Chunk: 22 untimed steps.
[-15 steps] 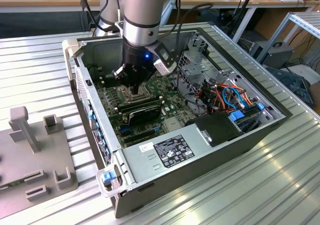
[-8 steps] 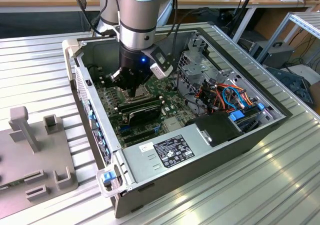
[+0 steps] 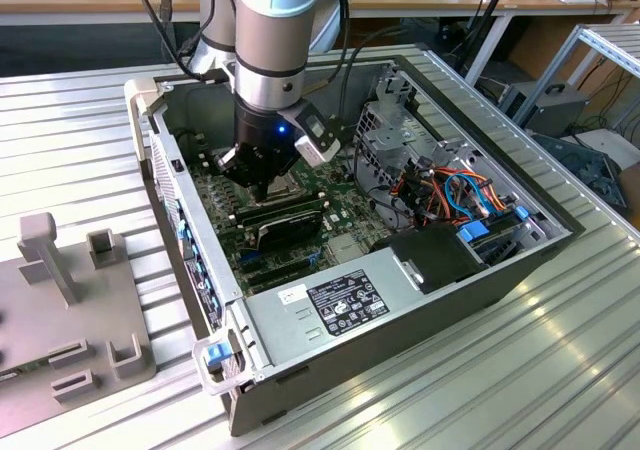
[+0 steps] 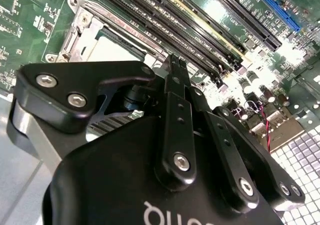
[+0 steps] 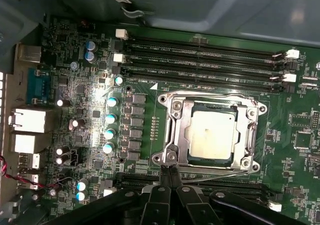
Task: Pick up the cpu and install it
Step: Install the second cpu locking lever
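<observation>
While the arm reaches down into the open computer case (image 3: 470, 270), its pincer (image 5: 171, 171) hangs with both black fingertips pressed together, holding nothing, just above the edge of the socket frame (image 5: 172, 110) on the motherboard (image 5: 80, 90). One cpu (image 5: 212, 135) lies flat inside that frame, its pale square top bare and the shiny metal frame around it on all four sides. Beyond the frame run four long black memory slots (image 5: 200, 60) side by side, with more slots just beside the fingertips. Near the frame stands a column of four small blue-topped capacitors (image 5: 110, 125). In the exterior view, the case also holds one grey power supply (image 3: 330, 305) and a bundle of orange and blue cables (image 3: 455, 195). It lies on a ribbed metal tabletop (image 3: 520, 370), with one grey fixture plate (image 3: 60, 320) at the exterior view's left.
</observation>
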Available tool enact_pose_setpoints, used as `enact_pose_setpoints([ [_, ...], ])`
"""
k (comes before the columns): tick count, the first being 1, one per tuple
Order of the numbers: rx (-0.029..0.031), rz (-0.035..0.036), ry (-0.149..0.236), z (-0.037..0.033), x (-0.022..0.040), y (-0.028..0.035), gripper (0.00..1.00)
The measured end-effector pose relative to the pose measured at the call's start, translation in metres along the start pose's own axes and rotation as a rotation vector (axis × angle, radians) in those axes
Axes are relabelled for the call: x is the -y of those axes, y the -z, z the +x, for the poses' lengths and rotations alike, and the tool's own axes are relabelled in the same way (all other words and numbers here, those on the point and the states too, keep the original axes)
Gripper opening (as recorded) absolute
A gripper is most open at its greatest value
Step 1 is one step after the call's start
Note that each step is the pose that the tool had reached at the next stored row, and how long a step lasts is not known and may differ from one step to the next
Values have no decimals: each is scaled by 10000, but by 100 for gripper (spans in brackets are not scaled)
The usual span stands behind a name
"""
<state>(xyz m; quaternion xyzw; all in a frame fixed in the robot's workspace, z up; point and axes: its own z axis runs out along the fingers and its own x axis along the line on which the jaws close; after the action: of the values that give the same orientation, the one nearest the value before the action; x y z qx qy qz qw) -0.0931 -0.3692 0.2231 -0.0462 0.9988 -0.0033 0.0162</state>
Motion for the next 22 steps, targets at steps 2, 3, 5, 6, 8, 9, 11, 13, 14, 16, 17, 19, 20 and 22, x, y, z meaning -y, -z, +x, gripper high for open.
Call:
enact_pose_setpoints([
  [2, 4, -3, -3, 8, -2, -12, 11],
  [3, 2, -1, -2, 18, -5, -31, 11],
  [5, 1, -1, -2, 24, -12, -43, 11],
  [6, 1, -1, -2, 25, -15, -47, 11],
  [8, 4, -3, -2, 29, -17, -54, 11],
  [9, 4, -4, -3, 33, -21, -63, 11],
  [11, 2, -2, -3, 41, -32, -86, 11],
  [13, 0, 0, -1, 44, -35, -90, 11],
  [14, 2, -2, -2, 46, -36, -93, 11],
  [16, 4, -4, -3, 47, -41, -98, 11],
  [17, 7, -6, -3, 48, -44, -105, 11],
  [19, 9, -7, -2, 50, -46, -122, 11],
  [20, 9, -7, -1, 51, -47, -135, 11],
  [22, 10, -8, -2, 54, -50, -158, 11],
])
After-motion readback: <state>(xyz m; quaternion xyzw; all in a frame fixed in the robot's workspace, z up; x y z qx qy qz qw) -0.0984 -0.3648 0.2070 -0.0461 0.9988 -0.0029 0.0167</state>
